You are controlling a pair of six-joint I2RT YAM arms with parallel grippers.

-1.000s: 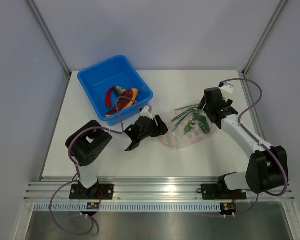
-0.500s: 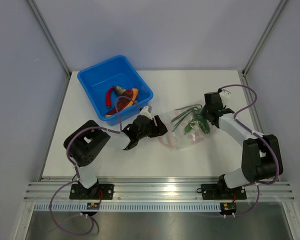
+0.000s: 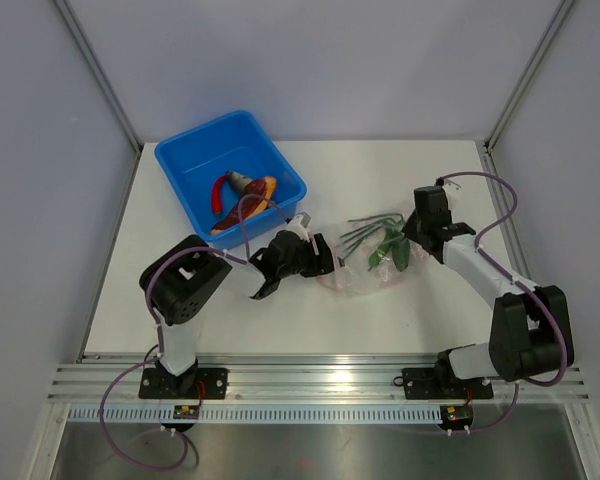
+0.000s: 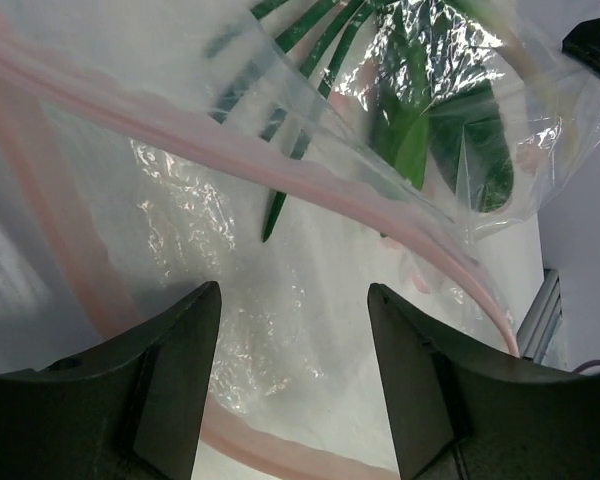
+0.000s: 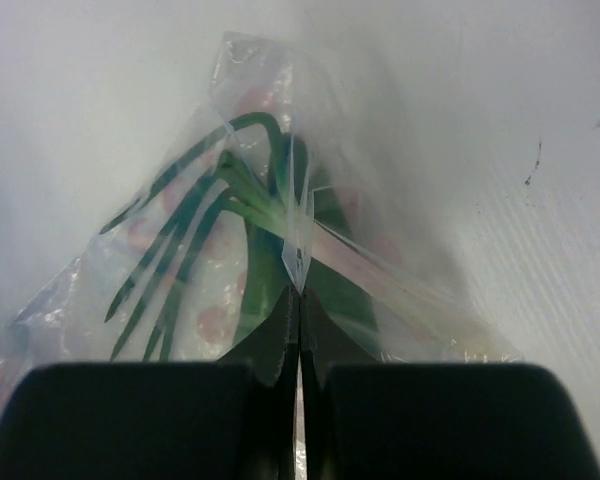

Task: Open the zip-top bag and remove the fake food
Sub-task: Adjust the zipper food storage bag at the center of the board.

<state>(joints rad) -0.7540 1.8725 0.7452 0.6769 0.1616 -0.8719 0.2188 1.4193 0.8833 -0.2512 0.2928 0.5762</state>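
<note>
The zip-top bag (image 3: pixel 363 272) lies crumpled mid-table between both arms, with green fake food (image 3: pixel 388 247) inside. More fake food (image 3: pixel 242 192) lies in the blue tub. My left gripper (image 3: pixel 325 258) is at the bag's left end, open; in the left wrist view its fingers (image 4: pixel 180 385) straddle clear film (image 4: pixel 280 330), the pink zip strip (image 4: pixel 280 165) runs across, and green fake food (image 4: pixel 420 135) shows beyond. My right gripper (image 3: pixel 408 233) is at the bag's right end. In the right wrist view it (image 5: pixel 298 300) is shut on a pinched fold of the bag (image 5: pixel 295 235).
A blue tub (image 3: pixel 185 160) stands at the back left, close behind the left arm. Grey walls and metal frame posts enclose the table on three sides. The right table edge (image 3: pixel 500 200) runs just beyond the right arm.
My right gripper came down onto the bag's right end and went from open to shut on the plastic. The left gripper stayed open at the bag's mouth, barely shifting.
</note>
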